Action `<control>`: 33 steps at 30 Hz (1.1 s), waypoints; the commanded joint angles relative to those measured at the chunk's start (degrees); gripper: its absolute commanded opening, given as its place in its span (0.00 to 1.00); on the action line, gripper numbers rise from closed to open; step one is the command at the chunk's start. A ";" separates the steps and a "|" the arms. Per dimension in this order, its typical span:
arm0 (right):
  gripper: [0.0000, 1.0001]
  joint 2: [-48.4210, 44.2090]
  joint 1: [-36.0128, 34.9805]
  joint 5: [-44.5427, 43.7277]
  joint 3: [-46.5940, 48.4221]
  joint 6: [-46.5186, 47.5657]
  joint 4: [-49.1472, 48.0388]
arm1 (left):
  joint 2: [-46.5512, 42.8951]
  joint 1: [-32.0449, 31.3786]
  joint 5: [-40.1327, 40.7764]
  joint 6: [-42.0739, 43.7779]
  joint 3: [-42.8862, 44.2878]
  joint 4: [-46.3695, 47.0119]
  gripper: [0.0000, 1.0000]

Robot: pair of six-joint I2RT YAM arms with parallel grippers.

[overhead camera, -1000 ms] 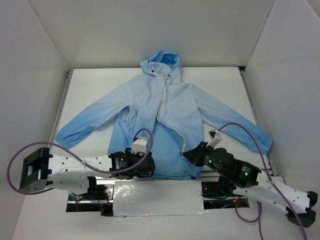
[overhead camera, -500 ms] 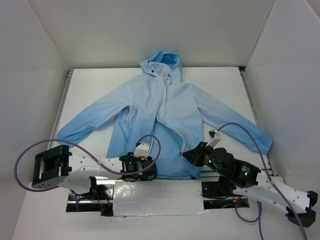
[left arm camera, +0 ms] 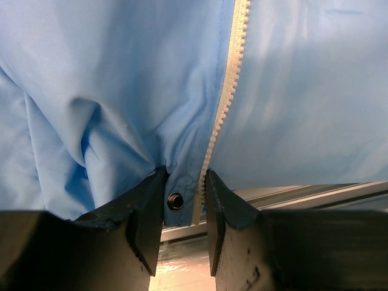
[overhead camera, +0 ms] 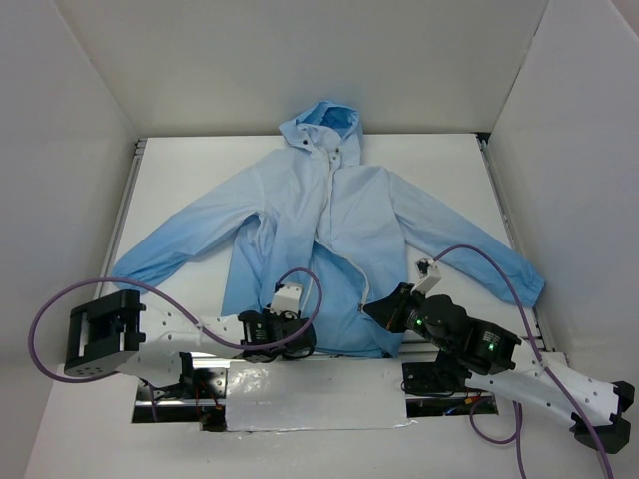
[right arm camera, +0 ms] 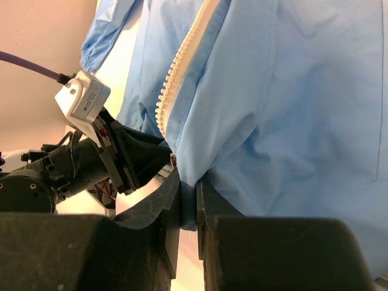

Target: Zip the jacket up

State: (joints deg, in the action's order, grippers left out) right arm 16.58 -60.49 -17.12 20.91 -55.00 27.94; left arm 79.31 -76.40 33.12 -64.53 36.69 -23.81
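Jacket (overhead camera: 329, 230) hem lies along the near edge of the desk (overhead camera: 439, 160), and both sets of fingers are on it. The left fingers (left arm camera: 156, 194) are drawn in to a narrow gap around the bottom corner of one front edge. The fabric there carries a dark snap (left arm camera: 175, 200) and the end of the white zipper (left arm camera: 225, 91). It touches both inner faces and puckers beside them. The right fingers (right arm camera: 171, 212), a little to the side, are almost closed and pinch a fold of the other front edge, whose zipper teeth run up and away. At the hem the two front edges are apart. Farther back the jacket lies flat and front up on the desk. Its sleeves (overhead camera: 170, 244) spread out to either side, and its hood (overhead camera: 324, 122) is at the far end.
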 commanded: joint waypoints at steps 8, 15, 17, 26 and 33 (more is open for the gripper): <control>0.00 1.09 0.20 0.69 -0.16 0.69 -4.04 | -8.55 0.64 -2.01 0.11 -1.09 0.26 0.78; 0.00 1.09 0.20 0.69 -0.08 0.77 -4.21 | -14.53 0.99 -1.13 0.28 -0.83 -2.11 0.75; 0.00 1.26 0.11 0.78 -0.08 0.69 -4.39 | -15.59 0.99 -0.17 -0.33 -0.13 -4.64 0.75; 0.00 2.23 0.20 1.30 -0.16 0.86 -5.27 | -13.04 0.99 2.03 -0.51 1.28 -8.89 0.75; 0.00 1.97 0.11 1.30 0.19 1.13 -4.92 | -8.74 0.99 -1.12 -0.42 -1.79 -2.66 0.69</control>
State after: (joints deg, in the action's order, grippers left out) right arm 18.59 -60.49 -15.64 20.88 -54.87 26.13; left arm 68.95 -75.55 33.06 -64.75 36.01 -29.78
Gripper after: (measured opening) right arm 0.173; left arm 0.690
